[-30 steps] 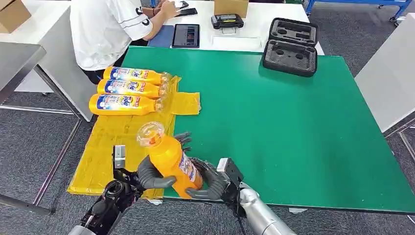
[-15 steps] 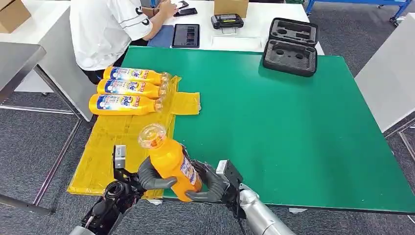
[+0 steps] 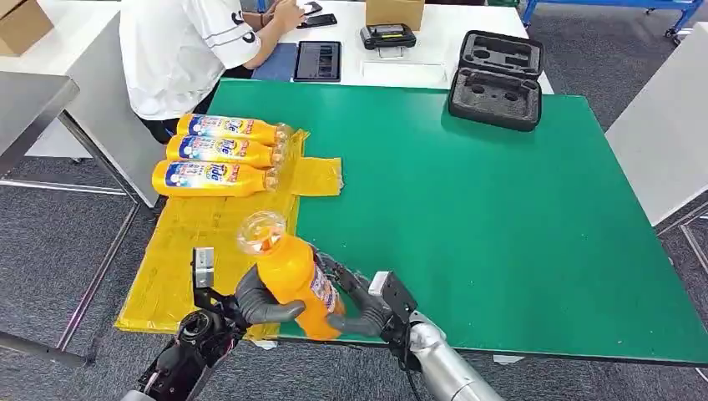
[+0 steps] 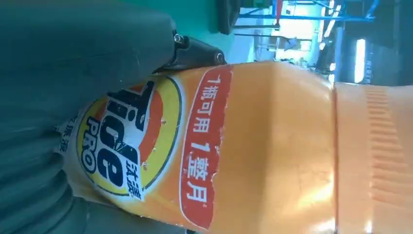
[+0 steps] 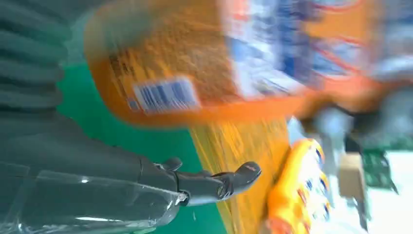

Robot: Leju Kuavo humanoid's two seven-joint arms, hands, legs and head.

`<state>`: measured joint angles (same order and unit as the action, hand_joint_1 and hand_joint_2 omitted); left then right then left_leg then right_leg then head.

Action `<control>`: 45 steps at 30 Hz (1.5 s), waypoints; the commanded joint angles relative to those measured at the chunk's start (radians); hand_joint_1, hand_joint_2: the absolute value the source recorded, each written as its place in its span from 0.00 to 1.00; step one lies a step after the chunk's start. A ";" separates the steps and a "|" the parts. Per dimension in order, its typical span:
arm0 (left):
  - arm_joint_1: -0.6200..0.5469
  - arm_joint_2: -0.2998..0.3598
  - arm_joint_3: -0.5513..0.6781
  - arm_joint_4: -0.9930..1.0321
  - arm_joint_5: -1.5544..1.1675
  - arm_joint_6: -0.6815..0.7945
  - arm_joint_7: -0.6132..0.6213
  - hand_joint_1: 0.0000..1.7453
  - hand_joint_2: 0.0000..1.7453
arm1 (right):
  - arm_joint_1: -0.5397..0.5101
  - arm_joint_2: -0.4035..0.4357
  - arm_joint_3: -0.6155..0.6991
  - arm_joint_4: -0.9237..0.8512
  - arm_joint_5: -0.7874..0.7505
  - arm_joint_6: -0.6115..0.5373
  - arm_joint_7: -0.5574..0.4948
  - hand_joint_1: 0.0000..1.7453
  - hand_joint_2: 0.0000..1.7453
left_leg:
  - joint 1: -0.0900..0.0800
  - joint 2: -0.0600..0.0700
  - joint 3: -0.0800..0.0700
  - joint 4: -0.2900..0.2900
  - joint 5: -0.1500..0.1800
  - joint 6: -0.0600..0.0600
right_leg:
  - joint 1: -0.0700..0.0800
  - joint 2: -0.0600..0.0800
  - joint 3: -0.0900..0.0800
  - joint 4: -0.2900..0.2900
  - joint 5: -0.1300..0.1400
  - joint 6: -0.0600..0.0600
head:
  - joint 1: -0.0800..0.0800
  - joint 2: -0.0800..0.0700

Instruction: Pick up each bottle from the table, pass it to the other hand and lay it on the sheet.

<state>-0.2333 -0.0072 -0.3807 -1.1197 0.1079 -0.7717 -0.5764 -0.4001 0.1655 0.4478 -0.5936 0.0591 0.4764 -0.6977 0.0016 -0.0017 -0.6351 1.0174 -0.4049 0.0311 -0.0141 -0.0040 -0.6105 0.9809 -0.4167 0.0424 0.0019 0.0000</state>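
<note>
Handover is under way at the lower middle of the head view: the orange detergent bottle (image 3: 290,274) stands nearly upright, cap tilted toward the upper left, with both hands at its lower body above the near edge of the green table (image 3: 501,234). The left hand (image 3: 255,302) wraps its thumb and fingers round the label side, and in the left wrist view the bottle (image 4: 234,146) presses tight against that hand's grey cover. The right hand (image 3: 355,307) is open on the bottle's other side, and in the right wrist view one of its dark fingers (image 5: 214,184) lies extended below the blurred bottle (image 5: 204,78), so its grip looks released; I judge it open rather than holding.

The bottle looks like stiff, smooth plastic, full enough to be fairly heavy, with a glossy label that could slip. The broad middle of the body is probably the safest place to take it, not the narrow clear cap (image 3: 259,230).

Compared with a second ago, the bottle has shifted slightly to the right and stands a little straighter, and the right hand's fingers have opened wide. Three like bottles (image 3: 219,153) lie side by side on the yellow sheet (image 3: 192,242) at the upper left, unchanged.
</note>
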 commanded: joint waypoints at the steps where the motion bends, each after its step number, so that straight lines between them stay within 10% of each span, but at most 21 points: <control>1: -0.019 0.069 0.136 -0.114 -0.079 0.179 0.028 1.00 1.00 | 0.045 -0.075 -0.080 -0.154 -0.029 0.019 0.000 0.00 0.00 | 0.001 0.000 0.004 0.000 -0.002 -0.001 | 0.001 0.000 0.004 0.000 -0.002 -0.002 | 0.000 0.000; 18: -0.071 0.093 0.203 -0.131 -0.201 0.328 0.058 1.00 1.00 | 0.076 -0.084 -0.127 -0.221 -0.061 0.054 0.000 0.00 0.00 | 0.001 0.000 0.002 0.000 0.000 -0.002 | 0.001 -0.001 0.002 0.000 -0.001 -0.001 | 0.000 0.000; 20: -0.116 0.158 0.218 -0.160 -0.498 0.658 0.117 1.00 1.00 | 0.119 -0.094 -0.205 -0.323 -0.110 0.042 0.000 0.00 0.00 | 0.001 -0.001 0.006 0.000 -0.002 -0.003 | 0.001 -0.001 0.006 0.000 -0.003 -0.002 | 0.000 0.000; 30: -0.123 0.159 0.306 -0.205 -0.518 0.557 0.137 1.00 1.00 | 0.144 -0.094 -0.260 -0.387 -0.099 0.081 0.044 0.00 0.00 | 0.001 0.000 0.002 0.000 0.000 -0.002 | 0.001 -0.001 0.002 0.001 -0.001 -0.002 | 0.000 0.000; 37: -0.181 0.427 0.082 -0.195 -0.950 0.527 0.261 1.00 1.00 | 0.097 -0.080 -0.287 -0.344 -0.098 0.092 0.043 0.00 0.00 | 0.002 0.002 0.003 0.001 -0.001 -0.004 | 0.002 0.001 0.002 0.002 -0.002 -0.003 | 0.000 0.000; 45: -0.188 0.485 -0.163 -0.162 -1.179 0.614 0.354 1.00 1.00 | 0.127 -0.069 -0.315 -0.372 -0.097 0.083 0.033 0.00 0.00 | 0.002 0.002 0.003 -0.001 0.000 -0.003 | 0.002 0.001 0.002 0.001 -0.001 -0.002 | 0.000 0.000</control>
<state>-0.3490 0.3792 -0.2607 -1.3516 -1.0042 -0.1743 -0.2525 -0.2632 0.0794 0.1816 -0.9773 -0.0393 0.5695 -0.6580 0.0037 0.0006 -0.6348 1.0173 -0.4034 0.0289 -0.0122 -0.0030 -0.6115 0.9820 -0.4164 0.0416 0.0019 0.0000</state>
